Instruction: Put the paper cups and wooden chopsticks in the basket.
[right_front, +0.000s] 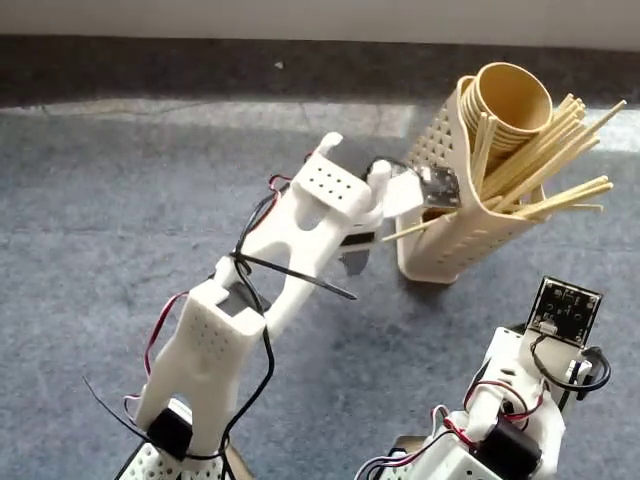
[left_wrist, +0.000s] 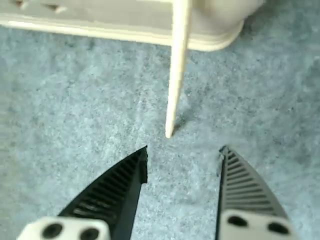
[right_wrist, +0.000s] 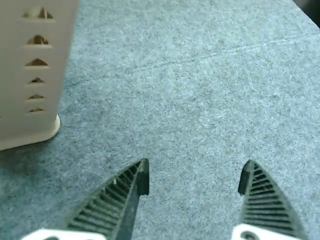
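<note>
A stack of tan paper cups (right_front: 512, 95) sits nested in the mouth of a tall cream perforated plastic basket (right_front: 432, 150). A sheaf of pale wooden chopsticks (right_front: 545, 165) fans out of the same opening beside the cups. The basket stands on a table (right_front: 120, 200) covered in grey-blue felt.

A single chopstick (left_wrist: 176, 75) slants down in front of the basket's foot. Its lower tip lies just ahead of the left gripper (left_wrist: 183, 150), roughly in line with the gap between the two black ribbed fingers (left_wrist: 122, 182). Those fingers are spread wide with nothing between them, and whether the tip touches the felt cannot be told. Just beyond the stick, the basket's rounded base runs across in front of the left gripper.

In the high view the white left arm (right_front: 290, 260) stretches from the near edge of the table, its wrist close against the basket's lower side.

The right gripper (right_wrist: 196, 167) is also wide apart and holds nothing, poised over bare felt. A corner of the basket, with its column of slots, stands ahead of it and off to one side, apart from the fingers. The right arm (right_front: 510, 400) is at the near edge of the table, with a small black camera board (right_front: 565, 310) on its wrist.
</note>
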